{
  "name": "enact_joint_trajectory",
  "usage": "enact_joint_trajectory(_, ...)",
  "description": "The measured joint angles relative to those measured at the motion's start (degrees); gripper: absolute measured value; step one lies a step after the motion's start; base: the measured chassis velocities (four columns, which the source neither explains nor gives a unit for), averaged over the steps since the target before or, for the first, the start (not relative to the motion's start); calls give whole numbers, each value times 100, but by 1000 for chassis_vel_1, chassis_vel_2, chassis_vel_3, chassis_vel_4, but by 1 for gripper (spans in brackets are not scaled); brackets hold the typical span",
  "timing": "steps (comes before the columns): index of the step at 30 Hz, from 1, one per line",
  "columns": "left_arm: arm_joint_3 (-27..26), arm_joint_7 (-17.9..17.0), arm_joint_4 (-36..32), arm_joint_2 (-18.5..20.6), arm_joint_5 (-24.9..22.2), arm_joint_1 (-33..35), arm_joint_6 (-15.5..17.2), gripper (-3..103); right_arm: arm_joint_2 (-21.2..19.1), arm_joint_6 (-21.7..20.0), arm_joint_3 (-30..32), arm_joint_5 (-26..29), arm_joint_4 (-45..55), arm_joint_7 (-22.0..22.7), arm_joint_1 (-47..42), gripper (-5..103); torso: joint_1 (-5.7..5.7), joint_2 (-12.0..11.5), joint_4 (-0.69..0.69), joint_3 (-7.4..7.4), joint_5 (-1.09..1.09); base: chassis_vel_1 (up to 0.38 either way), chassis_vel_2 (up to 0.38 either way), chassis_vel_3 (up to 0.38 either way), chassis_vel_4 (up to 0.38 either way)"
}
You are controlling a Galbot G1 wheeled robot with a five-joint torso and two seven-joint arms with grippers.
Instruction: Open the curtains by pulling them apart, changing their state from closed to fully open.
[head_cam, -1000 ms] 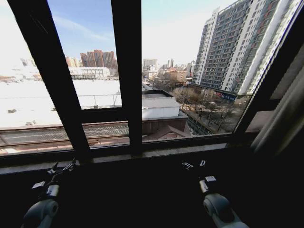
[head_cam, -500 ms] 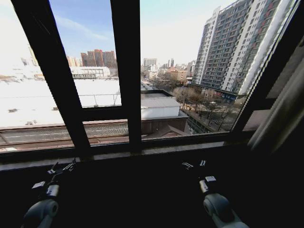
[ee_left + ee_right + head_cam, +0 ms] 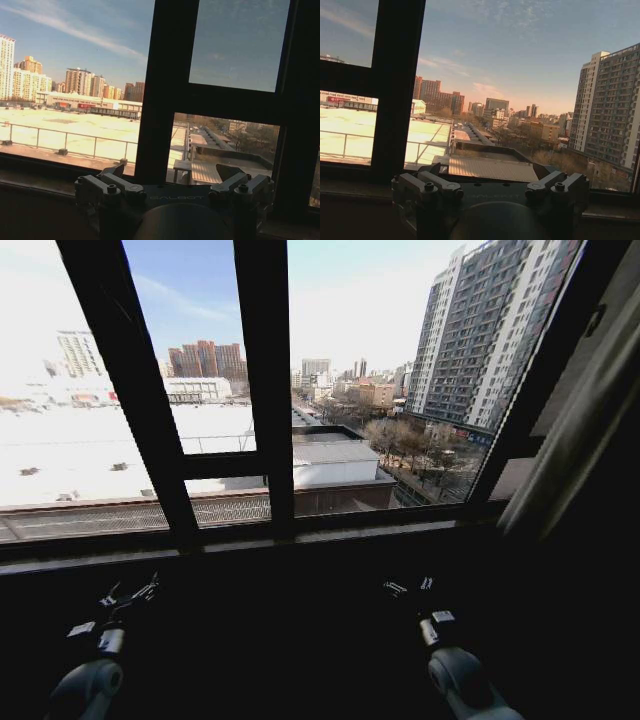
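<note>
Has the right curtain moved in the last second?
No. The right curtain stays beside the window frame's right post; both shifted together in the head view, so the camera turned.

The curtain (image 3: 590,410) runs out of the head view's right edge, so its top, foot and far side are cut off; its fabric is too blurred to show pleats. Both arms are cut by the bottom edge. In the shadow below the sill (image 3: 300,540), each tool's fingers are wide open.
</note>
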Motion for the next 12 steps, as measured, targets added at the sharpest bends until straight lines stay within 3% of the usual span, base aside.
enact_joint_trajectory(6, -1, 0, 0, 0, 0, 1, 0, 100, 0, 0, 0, 0, 0, 0, -1, 100, -2, 2, 0, -1, 0, 88, -88, -123, 95)
enact_joint_trajectory(12, 0, 0, 0, 0, 0, 0, 0, 100, 0, 0, 0, 0, 0, 0, 2, 100, 11, -6, -1, 5, 2, -45, 9, 45, -19)
